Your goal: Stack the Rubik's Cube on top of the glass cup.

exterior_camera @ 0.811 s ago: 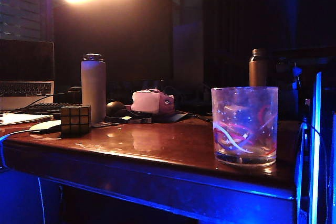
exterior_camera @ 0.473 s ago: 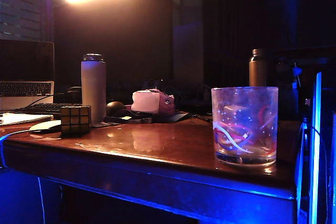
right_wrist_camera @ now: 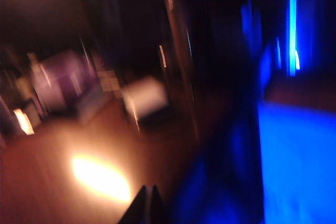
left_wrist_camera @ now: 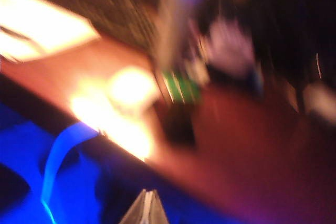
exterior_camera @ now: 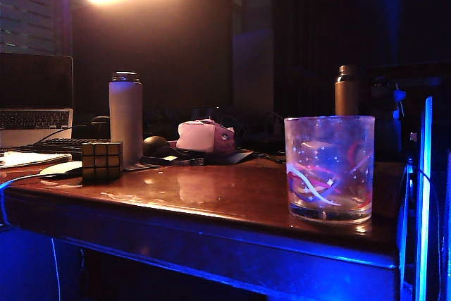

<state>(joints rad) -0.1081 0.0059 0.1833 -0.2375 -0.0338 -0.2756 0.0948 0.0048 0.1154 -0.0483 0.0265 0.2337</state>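
The Rubik's Cube (exterior_camera: 101, 161) rests on the wooden table (exterior_camera: 225, 199) near its left edge, just beside a tall pale bottle (exterior_camera: 125, 119). The glass cup (exterior_camera: 329, 168) stands upright at the table's right front corner, well apart from the cube. A laptop (exterior_camera: 35, 98) and keyboard (exterior_camera: 67, 145) sit behind at left. No legible writing or labels.

Left gripper (left_wrist_camera: 147, 209): fingertips pressed together, nothing held, off the table's front edge. Right gripper (right_wrist_camera: 148, 203): fingertips together, nothing held. Both wrist views are motion-blurred.
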